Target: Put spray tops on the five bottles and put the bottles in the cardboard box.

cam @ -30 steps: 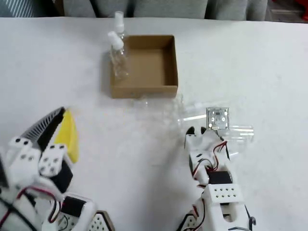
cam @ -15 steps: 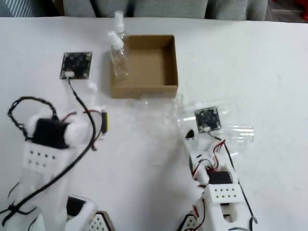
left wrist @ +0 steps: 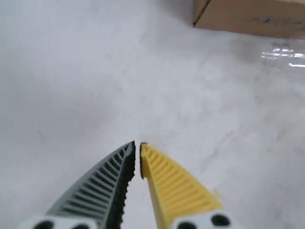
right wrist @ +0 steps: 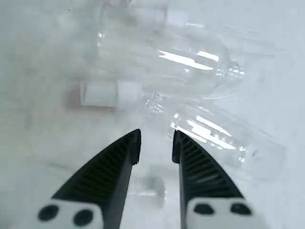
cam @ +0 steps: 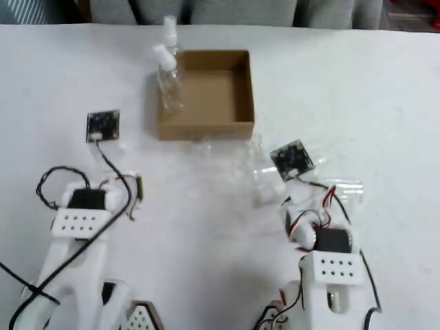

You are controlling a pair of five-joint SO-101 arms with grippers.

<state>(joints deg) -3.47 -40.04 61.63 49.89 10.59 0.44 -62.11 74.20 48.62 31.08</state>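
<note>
Light, slick, crushable-looking clear bottles (right wrist: 190, 62) are seen lying on the counter (cam: 357, 89) near the cardboard box (cam: 205, 129), the right hand (right wrist: 156, 138) held slightly parted and empty over them; a gentle mid-body grip is advised.

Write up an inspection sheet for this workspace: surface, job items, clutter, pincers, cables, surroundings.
Surface: white table, no stains seen.
Job's things: open cardboard box; two spray-topped bottles standing at its left wall; clear bottles lying by the right arm, a white spray top among them.
Clutter: nothing seen.
Grippers: left pincer shut, holding nothing; right pincer open, low over the table, short of the lying bottles.
Cables: black cable loops over the left arm; red and white wires on the right arm.
Surroundings: grey seating beyond the far edge.
</note>
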